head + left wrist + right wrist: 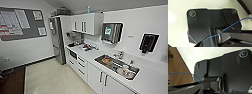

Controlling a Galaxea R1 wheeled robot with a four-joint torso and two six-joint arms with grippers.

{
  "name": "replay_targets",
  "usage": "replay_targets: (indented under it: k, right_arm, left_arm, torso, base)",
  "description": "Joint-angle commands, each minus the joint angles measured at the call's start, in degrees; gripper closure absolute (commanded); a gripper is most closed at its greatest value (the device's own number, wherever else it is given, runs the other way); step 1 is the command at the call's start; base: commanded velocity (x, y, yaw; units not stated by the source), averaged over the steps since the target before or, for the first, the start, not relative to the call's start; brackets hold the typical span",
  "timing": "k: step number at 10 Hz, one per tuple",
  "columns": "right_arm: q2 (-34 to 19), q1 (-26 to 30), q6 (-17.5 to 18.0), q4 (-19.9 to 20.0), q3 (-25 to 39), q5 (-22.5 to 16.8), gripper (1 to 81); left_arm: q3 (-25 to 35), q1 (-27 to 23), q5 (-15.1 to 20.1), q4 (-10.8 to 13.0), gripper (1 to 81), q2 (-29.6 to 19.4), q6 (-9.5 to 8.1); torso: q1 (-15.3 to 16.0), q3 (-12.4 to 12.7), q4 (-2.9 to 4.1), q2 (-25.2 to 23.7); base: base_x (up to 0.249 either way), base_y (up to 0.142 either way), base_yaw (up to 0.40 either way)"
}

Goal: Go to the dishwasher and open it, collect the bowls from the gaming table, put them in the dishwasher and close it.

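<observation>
I am facing a white kitchenette in the head view. Under the counter's far end, beside the tall steel fridge (57, 42), sits a dark-fronted built-in unit (73, 54) that looks like a microwave, and it is closed. The gaming table and its bowls are out of view. Both wrist views look past dark robot parts at the floor: pale floor (178, 15) under the left arm, pale floor and a brown wooden strip (178, 72) under the right arm. A thin blue cable (228, 26) crosses the left wrist view.
The white counter (155, 80) runs along the right wall with a steel sink (116, 65) holding dishes. White drawers (81, 65) and cupboard doors (100, 78) lie below, wall cabinets (86, 23) above. A noticeboard (21, 22) hangs on the left wall. Pale floor (50, 77) lies ahead.
</observation>
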Motion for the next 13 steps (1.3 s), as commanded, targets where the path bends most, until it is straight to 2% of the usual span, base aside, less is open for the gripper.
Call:
replay_targets:
  k: [1,13]
  right_arm:
    - [-0.3,2.2,0.0,-1.8,1.1,-0.9,1.0]
    - [-0.1,1.7,0.0,-2.0,0.8,-1.0,1.0]
  left_arm:
    - [5.0,-2.6,3.3,-0.3,1.0,-2.8,0.21]
    - [5.3,-2.6,3.6,-0.3,1.0,-2.8,0.12]
  torso:
    - [0.0,0.0,0.0,0.0]
    - [0.0,0.0,0.02,0.0]
  base:
    - [0.0,0.0,0.336]
    - [0.0,0.0,0.336]
